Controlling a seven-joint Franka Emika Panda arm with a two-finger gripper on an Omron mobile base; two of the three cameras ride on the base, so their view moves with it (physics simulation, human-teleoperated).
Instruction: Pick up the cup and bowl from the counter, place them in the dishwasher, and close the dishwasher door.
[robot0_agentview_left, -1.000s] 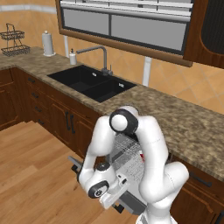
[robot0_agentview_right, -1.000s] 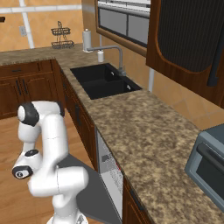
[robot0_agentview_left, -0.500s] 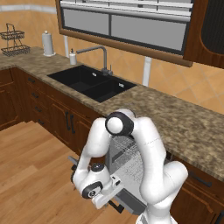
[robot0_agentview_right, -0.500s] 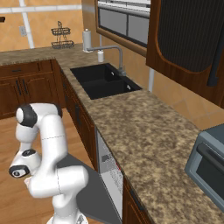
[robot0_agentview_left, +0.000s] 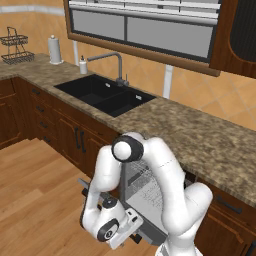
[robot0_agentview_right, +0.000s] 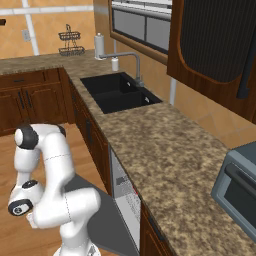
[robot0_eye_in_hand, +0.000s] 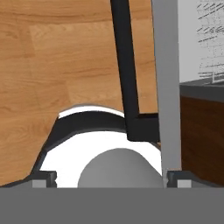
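While the dishwasher door hangs open beside it, the claw looks spread, gripping nothing.

No text, label, brand, number or sign can be read anywhere in these views. The dishwasher door, its dark bar handle, the speckled counter and the toaster oven all bear plain surfaces, and the small bottle by the sink is too small to show any lettering.
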